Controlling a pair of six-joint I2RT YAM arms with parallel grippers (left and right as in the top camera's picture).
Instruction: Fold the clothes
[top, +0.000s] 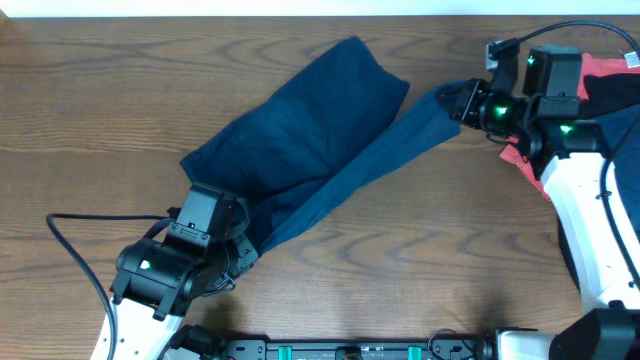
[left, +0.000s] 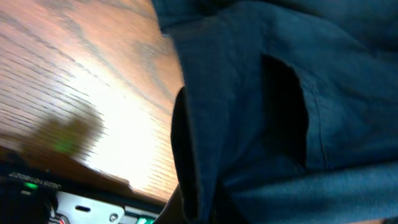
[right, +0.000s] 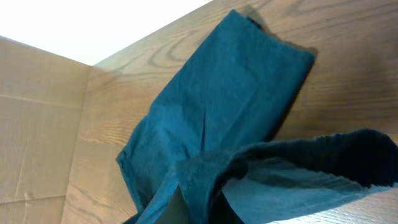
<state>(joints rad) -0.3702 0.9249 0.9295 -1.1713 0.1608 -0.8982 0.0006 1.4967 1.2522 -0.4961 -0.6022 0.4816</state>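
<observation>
The navy-blue shorts (top: 300, 140) lie across the middle of the wooden table, stretched between my two grippers. My left gripper (top: 238, 232) is shut on the shorts' lower-left end near the table's front. My right gripper (top: 462, 100) is shut on the upper-right end and holds it well off the table. The left wrist view shows dark fabric (left: 280, 106) filling the right part of the frame with a pocket slit. The right wrist view shows the shorts (right: 217, 112) spread away from the pinched edge. Fabric hides the fingertips in both wrist views.
A coral-red shirt (top: 610, 70) and a black garment (top: 612, 95) lie at the table's right edge, behind the right arm. A cable (top: 70, 240) loops at the front left. The wooden table (top: 120, 90) shows bare at left.
</observation>
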